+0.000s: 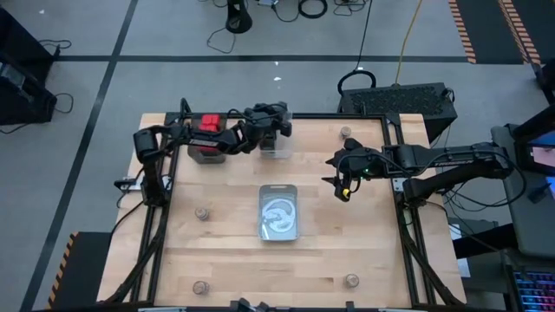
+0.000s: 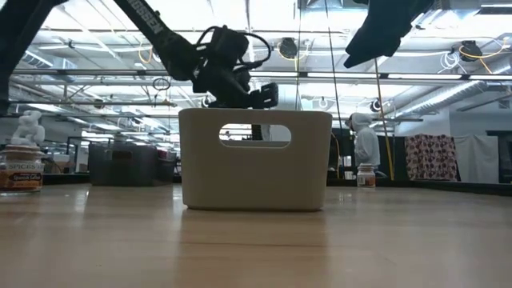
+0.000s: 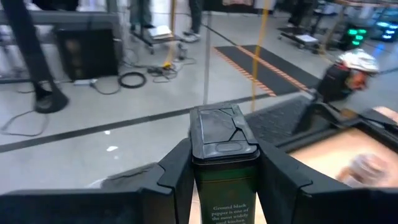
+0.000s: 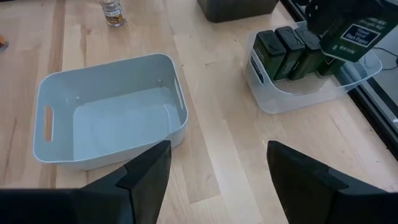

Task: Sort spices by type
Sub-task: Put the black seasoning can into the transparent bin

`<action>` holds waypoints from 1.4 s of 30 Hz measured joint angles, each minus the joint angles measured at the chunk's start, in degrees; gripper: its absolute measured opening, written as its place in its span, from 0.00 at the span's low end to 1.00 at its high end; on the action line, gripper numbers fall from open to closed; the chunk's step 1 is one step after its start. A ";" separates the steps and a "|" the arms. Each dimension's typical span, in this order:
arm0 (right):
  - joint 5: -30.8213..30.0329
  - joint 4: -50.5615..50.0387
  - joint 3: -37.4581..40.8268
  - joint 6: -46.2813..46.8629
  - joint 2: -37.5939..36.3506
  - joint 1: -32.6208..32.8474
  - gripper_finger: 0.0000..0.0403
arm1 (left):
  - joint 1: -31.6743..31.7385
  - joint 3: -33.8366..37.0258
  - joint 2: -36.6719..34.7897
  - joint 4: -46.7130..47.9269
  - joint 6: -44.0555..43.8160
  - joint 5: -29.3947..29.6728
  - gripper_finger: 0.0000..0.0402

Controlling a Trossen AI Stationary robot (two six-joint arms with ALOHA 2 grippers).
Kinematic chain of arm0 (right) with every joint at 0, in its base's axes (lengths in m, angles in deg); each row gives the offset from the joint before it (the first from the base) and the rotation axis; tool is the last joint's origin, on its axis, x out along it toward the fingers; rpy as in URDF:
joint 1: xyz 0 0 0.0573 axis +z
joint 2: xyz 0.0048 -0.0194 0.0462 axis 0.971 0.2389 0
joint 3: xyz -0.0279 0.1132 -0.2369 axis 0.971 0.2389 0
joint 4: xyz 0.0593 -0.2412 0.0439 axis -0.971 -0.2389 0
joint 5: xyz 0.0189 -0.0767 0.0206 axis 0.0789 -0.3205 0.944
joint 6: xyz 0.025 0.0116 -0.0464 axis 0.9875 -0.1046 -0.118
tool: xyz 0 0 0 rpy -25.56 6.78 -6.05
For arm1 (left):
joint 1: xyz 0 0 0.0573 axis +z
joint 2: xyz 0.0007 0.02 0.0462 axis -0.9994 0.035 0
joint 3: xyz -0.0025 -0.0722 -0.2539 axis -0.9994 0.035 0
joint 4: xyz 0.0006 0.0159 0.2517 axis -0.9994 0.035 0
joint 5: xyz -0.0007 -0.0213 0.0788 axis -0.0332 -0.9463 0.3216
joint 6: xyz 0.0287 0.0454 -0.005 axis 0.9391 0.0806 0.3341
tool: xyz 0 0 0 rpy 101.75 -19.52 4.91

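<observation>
My left gripper [image 3: 224, 171] is shut on a black pepper tin [image 4: 351, 34] and hovers over the clear plastic bin [image 4: 273, 99] at the table's far side. Four more black tins [image 4: 289, 50] stand in that bin. Red boxes [image 1: 208, 123] sit in a dark container left of it. Small round jars [image 1: 202, 212] stand singly on the table. My right gripper [image 4: 217, 168] is open and empty above the table's right half, near an empty white bin [image 4: 112, 112]. My left gripper pinches the black tin between its two fingers [image 3: 177, 180], on two opposite sides just below the flip lid [image 3: 221, 134]. The tin is lifted clear, tilted, above the open end of the clear bin.
The white bin [image 1: 279, 212] sits mid-table. Single jars stand near the far right corner [image 1: 345, 133] and near the front edge [image 1: 201, 286] [image 1: 351, 279]. Bare wood lies between them.
</observation>
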 joint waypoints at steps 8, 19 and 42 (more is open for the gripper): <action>-0.01 -0.07 0.00 0.06 0.00 0.00 0.61 | 0.11 -1.82 3.09 -1.47 -1.60 3.73 0.34; 0.13 -1.63 0.00 2.31 0.00 0.15 0.61 | 0.15 -8.50 8.00 4.33 -1.41 8.78 0.34; 0.24 -0.66 1.44 3.01 0.00 0.15 0.61 | 0.59 -8.50 8.12 6.67 -1.43 6.00 0.58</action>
